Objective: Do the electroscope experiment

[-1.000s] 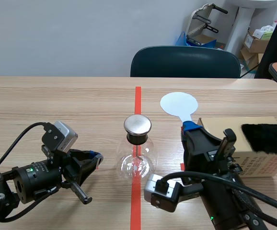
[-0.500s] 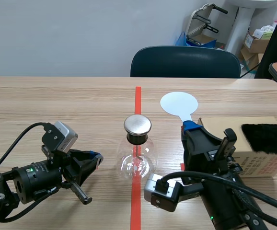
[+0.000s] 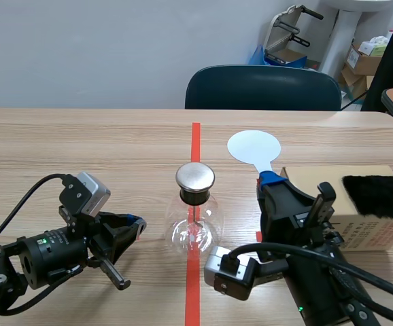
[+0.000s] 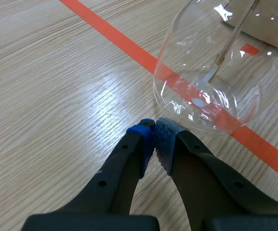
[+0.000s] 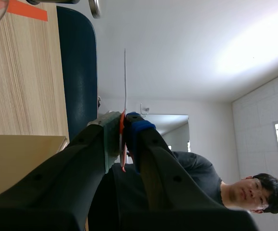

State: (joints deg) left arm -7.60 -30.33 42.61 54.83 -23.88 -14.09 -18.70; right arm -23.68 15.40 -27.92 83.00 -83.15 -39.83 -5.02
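1. Glass makes up the electroscope flask [image 3: 195, 229], which stands on the desk [image 3: 81, 149] on the tape line between my two arms. I judge it light, slick and breakable, with thin leaves hanging inside that a knock could upset.
2. Its metal cap [image 3: 195, 176] is the part to approach. I would bring something near it or lightly onto it rather than clasp the bulb.
3. My right end effector [image 5: 122, 121] is pinching the white paddle [image 3: 253, 147] by its stem. The round blade reaches past the fingertips, off to the flask's right and apart from the cap.
4. That paddle looks thin, stiff and very light, so a hold low on the stem should be enough; squeezing the blade might bend it.
5. My left end effector [image 4: 154, 131] has its pads pressed together on nothing. It sits low over the desk, just beside the bulb, and I see no contact.
6. Black fur [image 3: 378, 195] lies on the cardboard box [image 3: 360, 227] at my right; it looks soft, and I take it to be for rubbing the paddle.
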